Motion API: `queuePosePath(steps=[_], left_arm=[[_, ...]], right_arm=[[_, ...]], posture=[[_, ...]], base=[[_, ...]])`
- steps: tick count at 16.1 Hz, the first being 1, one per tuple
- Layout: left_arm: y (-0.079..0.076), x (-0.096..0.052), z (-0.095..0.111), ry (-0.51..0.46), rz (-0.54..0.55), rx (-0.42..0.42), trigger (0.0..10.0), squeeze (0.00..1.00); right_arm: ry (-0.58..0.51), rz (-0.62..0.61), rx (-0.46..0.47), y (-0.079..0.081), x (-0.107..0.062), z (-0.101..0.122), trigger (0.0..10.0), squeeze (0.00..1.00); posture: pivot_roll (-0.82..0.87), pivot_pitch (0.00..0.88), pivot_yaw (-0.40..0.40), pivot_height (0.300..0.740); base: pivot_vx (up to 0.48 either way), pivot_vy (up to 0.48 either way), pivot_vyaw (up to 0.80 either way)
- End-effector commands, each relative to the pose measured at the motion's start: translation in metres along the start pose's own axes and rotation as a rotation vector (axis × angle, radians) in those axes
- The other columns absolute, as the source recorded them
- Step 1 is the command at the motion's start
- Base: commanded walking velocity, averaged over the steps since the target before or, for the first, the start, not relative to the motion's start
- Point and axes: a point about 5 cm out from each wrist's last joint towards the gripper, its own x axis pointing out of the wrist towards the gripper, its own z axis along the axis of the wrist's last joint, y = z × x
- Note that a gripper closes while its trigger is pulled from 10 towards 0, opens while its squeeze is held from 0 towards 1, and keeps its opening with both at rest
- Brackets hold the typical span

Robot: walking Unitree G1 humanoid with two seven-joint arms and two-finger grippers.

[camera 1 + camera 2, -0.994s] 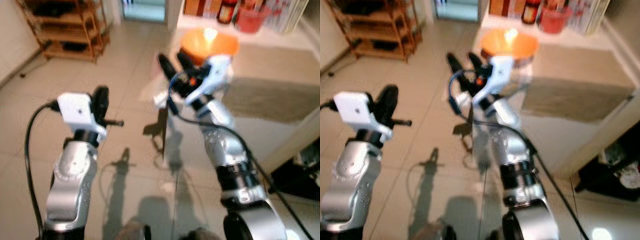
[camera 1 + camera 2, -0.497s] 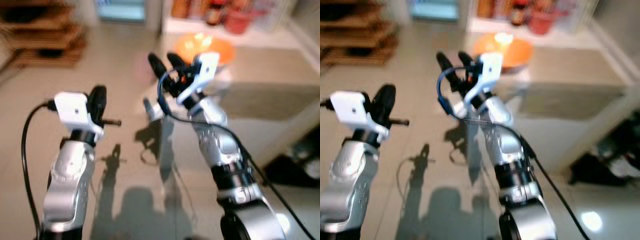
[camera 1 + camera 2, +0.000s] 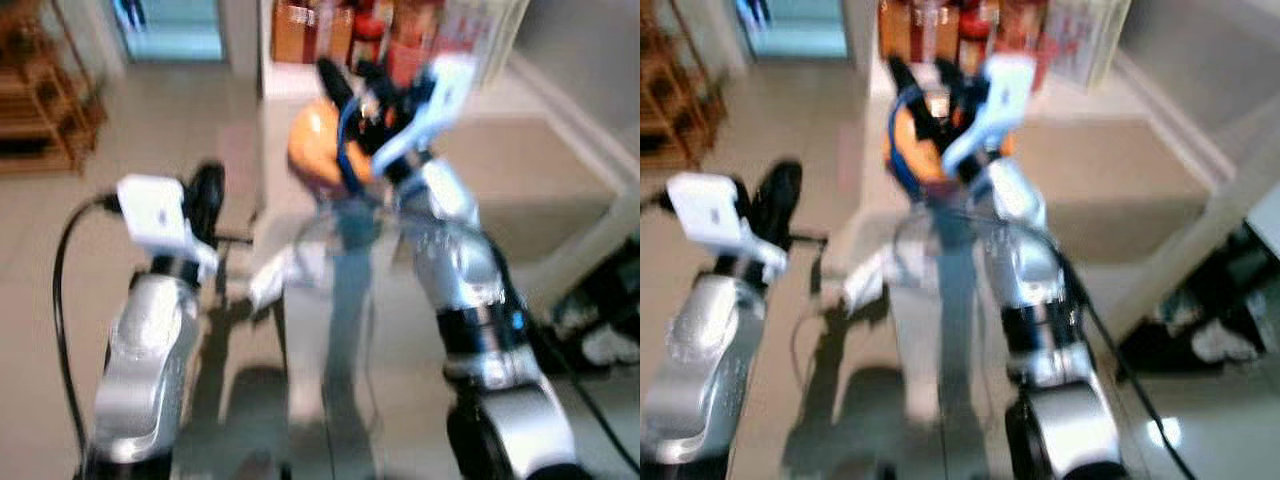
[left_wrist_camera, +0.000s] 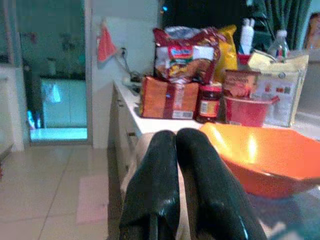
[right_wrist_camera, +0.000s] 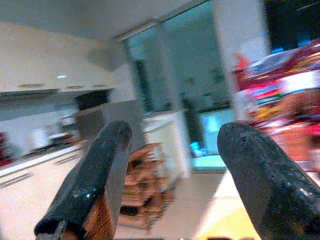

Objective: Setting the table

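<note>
Over counter: right end effector agape.

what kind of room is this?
Probably a home kitchen or dining area: a white counter stacked with snack bags and a red-lidded jar, a wide orange bowl, and a tiled floor.

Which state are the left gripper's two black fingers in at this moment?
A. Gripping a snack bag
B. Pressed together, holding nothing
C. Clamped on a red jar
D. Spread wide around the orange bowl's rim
B: in the left wrist view the left gripper has its fingers touching side by side, with the orange bowl lying apart beyond them.
</note>
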Motion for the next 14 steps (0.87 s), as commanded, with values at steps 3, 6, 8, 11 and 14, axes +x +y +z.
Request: queuePosePath(steps=[3, 6, 8, 11, 14], left_arm=[[-0.007, 0.004, 0.007, -0.025, -0.014, -0.012, 10.0, 0.0], [-0.002, 0.005, 0.011, -0.038, 0.005, 0.004, 10.0, 0.0], [0.003, 0.004, 0.013, -0.043, 0.01, 0.047, 10.0, 0.0], [0.003, 0.003, 0.013, -0.039, -0.001, 0.072, 10.0, 0.0], [0.0, 0.002, 0.012, -0.034, -0.017, 0.084, 10.0, 0.0]], right_arm=[[0.068, -0.176, -0.118, -0.028, 0.004, 0.014, 10.0, 0.0], [0.34, -0.361, -0.34, -0.056, 0.005, 0.01, 10.0, 0.0], [0.427, -0.453, -0.177, -0.071, 0.0, 0.009, 10.0, 0.0], [0.447, -0.398, 0.043, -0.063, 0.002, 0.003, 10.0, 0.0], [0.489, -0.459, 0.071, -0.07, -0.003, 0.0, 10.0, 0.0]], posture=[[0.02, 0.07, -0.024, 0.74], [0.02, 0.071, -0.025, 0.74], [0.02, 0.073, -0.027, 0.74], [0.02, 0.072, -0.027, 0.74], [0.03, 0.074, -0.026, 0.74]], base=[[0.313, 0.0, 0.0], [0.0, 0.0, 0.0], [0.0, 0.0, 0.0], [0.0, 0.0, 0.0], [0.0, 0.0, 0.0]])
